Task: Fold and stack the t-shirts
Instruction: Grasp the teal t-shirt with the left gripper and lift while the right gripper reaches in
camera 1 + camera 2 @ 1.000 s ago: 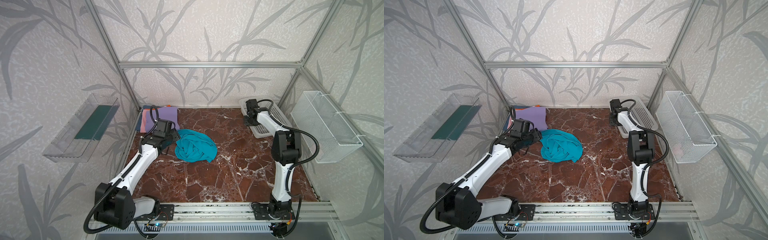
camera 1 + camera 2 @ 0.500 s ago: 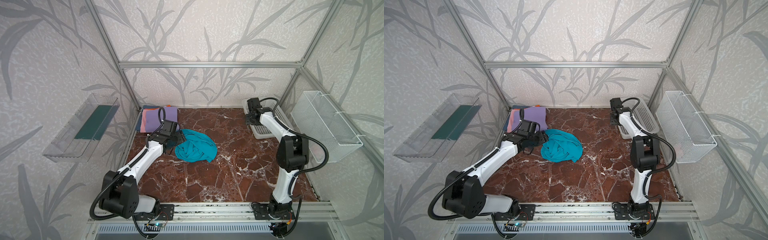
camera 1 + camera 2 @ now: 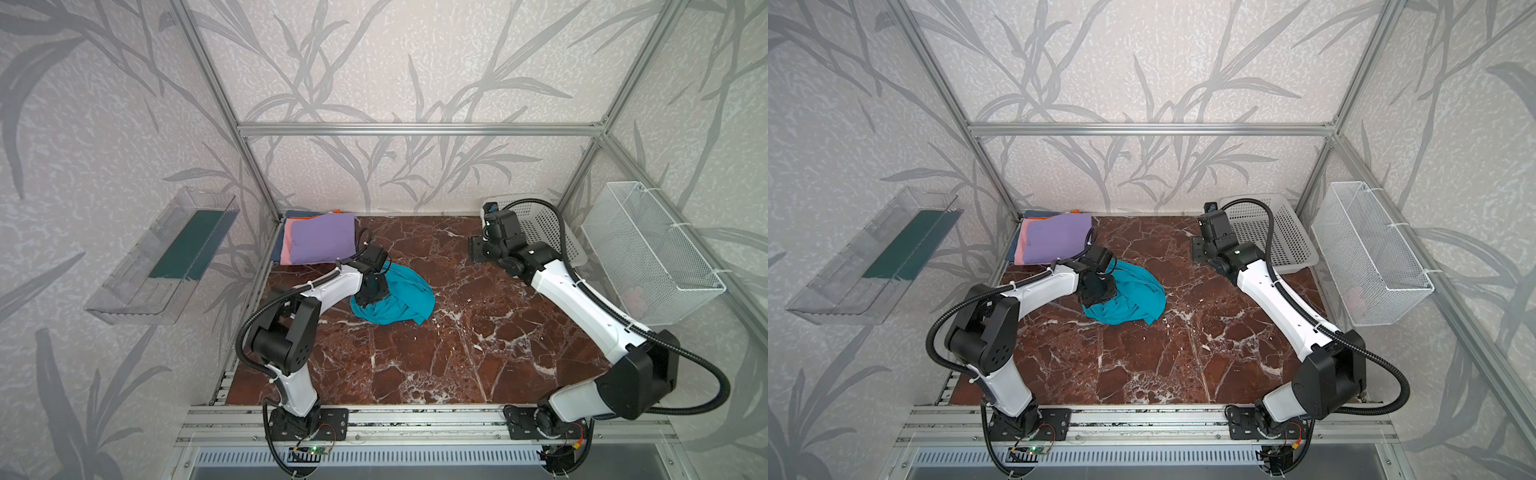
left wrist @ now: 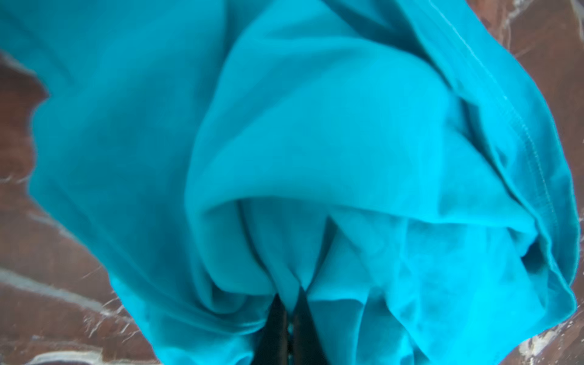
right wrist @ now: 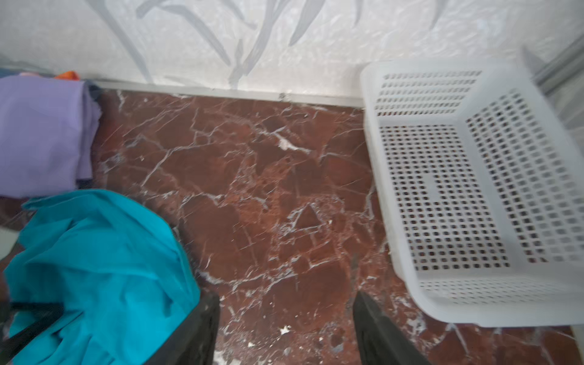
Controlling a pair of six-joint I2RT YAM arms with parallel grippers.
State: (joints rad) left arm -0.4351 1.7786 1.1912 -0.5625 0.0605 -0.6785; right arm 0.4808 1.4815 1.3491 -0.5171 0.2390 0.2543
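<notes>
- Red-brown veined marble tabletop (image 3: 415, 365): the near half is bare, and no folded garment lies on it.
- Teal cotton t-shirt (image 3: 399, 297): a crumpled heap left of centre on the marble, near the stack but not on it. It is neither spread nor folded. Judged the one item outstanding: flatten, fold, add to the stack.
- Left gripper (image 4: 289, 300): jaws pressed together on a pinch of the teal fabric at the heap's left side.
- Right gripper (image 5: 286, 311): jaws apart with nothing between them, above bare marble beside the basket, well apart from the heap.
- Folded stack, far-left corner: lilac folded t-shirt (image 3: 322, 243) on top, with the pink t-shirt (image 3: 285, 253), dark-blue t-shirt (image 3: 299, 215) and orange t-shirt (image 5: 66, 75) showing as edges beneath. Judged done.
- White perforated plastic basket (image 3: 1296, 249), far-right corner: no garment shows in the part in view.
- Not determinable:
  - any print, collar or sleeves on the teal heap, lost in its folds;
  - how many layers lie under the lilac one;
  - the basket portion behind the right arm.
</notes>
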